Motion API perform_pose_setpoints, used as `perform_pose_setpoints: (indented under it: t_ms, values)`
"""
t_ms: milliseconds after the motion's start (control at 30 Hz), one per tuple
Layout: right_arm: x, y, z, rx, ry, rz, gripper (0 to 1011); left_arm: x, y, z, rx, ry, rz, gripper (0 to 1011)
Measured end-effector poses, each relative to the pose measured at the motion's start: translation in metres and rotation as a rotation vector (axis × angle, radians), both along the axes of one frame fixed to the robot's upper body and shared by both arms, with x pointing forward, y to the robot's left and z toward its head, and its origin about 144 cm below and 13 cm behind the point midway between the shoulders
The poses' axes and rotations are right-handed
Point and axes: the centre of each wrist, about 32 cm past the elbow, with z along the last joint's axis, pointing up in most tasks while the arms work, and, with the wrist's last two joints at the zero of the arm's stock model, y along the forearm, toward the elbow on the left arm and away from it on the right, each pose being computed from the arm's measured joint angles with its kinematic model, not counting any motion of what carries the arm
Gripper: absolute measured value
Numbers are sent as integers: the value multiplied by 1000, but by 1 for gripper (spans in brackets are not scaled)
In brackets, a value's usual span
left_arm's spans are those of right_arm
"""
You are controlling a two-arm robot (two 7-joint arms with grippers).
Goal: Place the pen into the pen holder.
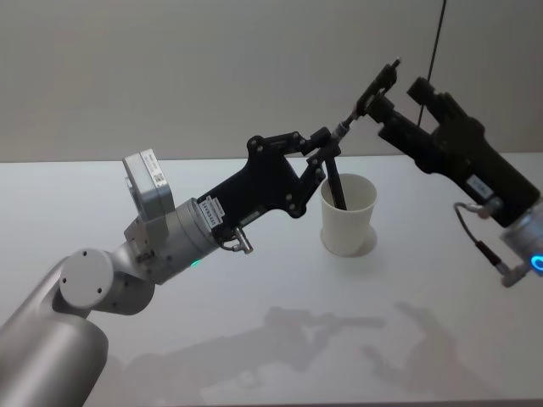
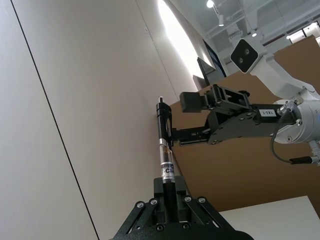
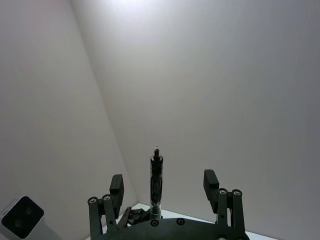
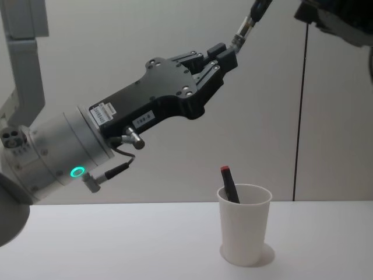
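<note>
Two hands meet high above the cup [image 1: 348,216]: left hand [image 1: 327,146] pinching the pen [image 1: 361,100], right hand [image 1: 392,85] spread around it, so pinch before releasing.

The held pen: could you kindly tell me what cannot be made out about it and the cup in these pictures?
- Left wrist view: the pen's lower end is hidden between the left gripper's fingers.
- Right wrist view: the pen's lower part is hidden behind the open right gripper's body.
- Chest view: the pen's upper end is cut off by the top edge.
- Chest view: the second pen's lower part is hidden by the pen holder's wall.
</note>
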Motion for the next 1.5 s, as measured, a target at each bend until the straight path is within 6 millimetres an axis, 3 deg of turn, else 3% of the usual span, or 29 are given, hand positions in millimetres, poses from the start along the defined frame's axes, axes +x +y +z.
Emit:
perform_pose_setpoints:
  t_ms: [367,667,767,967,1000,1200,1267,1500]
  values:
    - [-3,25,9,5,26,-32,972,0,0,0,0,0,0,132]
    - [-2,40,14,0,42,-53,766,0,0,0,0,0,0,133]
    - [-2,44,15,-2,47,-58,632,0,0,0,0,0,0,133]
    - [-1,51,17,-3,57,-70,476,0,0,0,0,0,0,133]
    - [0,53,18,-2,59,-72,407,0,0,0,0,0,0,132]
    - [0,56,19,0,66,-82,243,0,0,0,0,0,0,132]
    - [0,56,19,0,68,-84,145,0,0,0,0,0,0,133]
    - [1,57,20,3,72,-88,120,0,0,0,0,0,0,138]
